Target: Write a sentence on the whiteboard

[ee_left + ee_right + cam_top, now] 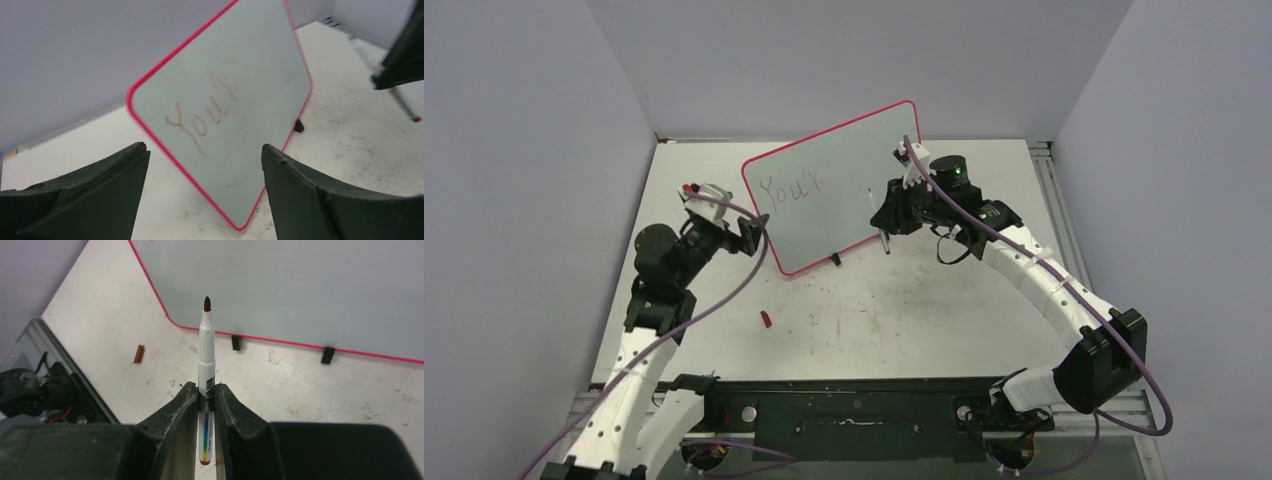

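Found the left gripper [754,236] at the far left, just beside the left edge of the whiteboard [844,175], jaws spread wide apart and closed on nothing. Saw its dark fingers [90,190] framing the board's lower rim in the left wrist view, with no clear contact. Found the whiteboard standing tilted on the table [924,300], toward the far wall, on two small black clip feet [236,342]. Read the sentence [792,187] on its left half as a reddish-brown "You'r" and no more. Spotted a small reddish-brown piece [765,319] lying on the table in front of the board's near left corner, apart from both arms. Found the right gripper [206,392] before the board's right half, clamped tight on a white marker [206,350] with its brown tip aimed at the board. Could not judge tip-to-surface contact.
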Motion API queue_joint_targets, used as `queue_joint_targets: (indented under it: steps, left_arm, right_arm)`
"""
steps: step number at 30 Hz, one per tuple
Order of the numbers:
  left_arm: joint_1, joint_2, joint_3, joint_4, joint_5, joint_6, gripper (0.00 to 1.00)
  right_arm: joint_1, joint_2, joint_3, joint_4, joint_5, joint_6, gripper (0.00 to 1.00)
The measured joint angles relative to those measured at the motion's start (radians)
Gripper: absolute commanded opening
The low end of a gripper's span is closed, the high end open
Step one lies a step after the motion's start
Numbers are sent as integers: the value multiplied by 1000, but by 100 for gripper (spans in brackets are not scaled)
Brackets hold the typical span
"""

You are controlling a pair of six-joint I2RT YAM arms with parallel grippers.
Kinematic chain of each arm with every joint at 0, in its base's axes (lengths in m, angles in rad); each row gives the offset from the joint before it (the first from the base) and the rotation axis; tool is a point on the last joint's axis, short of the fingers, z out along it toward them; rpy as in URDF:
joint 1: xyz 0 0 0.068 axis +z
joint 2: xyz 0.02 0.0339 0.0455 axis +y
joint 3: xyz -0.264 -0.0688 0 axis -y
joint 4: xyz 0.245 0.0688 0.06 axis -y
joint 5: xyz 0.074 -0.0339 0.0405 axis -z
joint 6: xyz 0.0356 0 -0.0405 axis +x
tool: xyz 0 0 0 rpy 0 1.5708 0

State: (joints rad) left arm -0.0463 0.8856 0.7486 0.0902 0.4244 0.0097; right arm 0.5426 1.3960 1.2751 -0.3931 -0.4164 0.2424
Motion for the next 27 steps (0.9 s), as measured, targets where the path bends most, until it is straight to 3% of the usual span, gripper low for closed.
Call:
queue_joint_targets:
  steps: [3,7,11,15,18,27]
  left_arm:
    - [-219,-168,-33,-11,-99,100,82]
    - [-454,-273,-45,-69,-187,210,83]
    - [-690,-281,-54,-172,-251,289,81]
    - [-945,-201,-54,-278,-340,349,78]
    - [-1054,-138,-54,-342,-389,391,75]
    - [-1151,-35,-24,-423,-408,439,69]
  right_arm:
    - [-51,-11,-24,-37,-160,48,5]
    - [-63,-17,-58,-106,-369,87,5]
    - [-40,-17,-65,-230,-499,66,5]
    - [55,-17,-84,-355,-525,36,5]
    - [142,-16,-106,-415,-529,31,5]
    - [208,-16,-136,-496,-554,31,5]
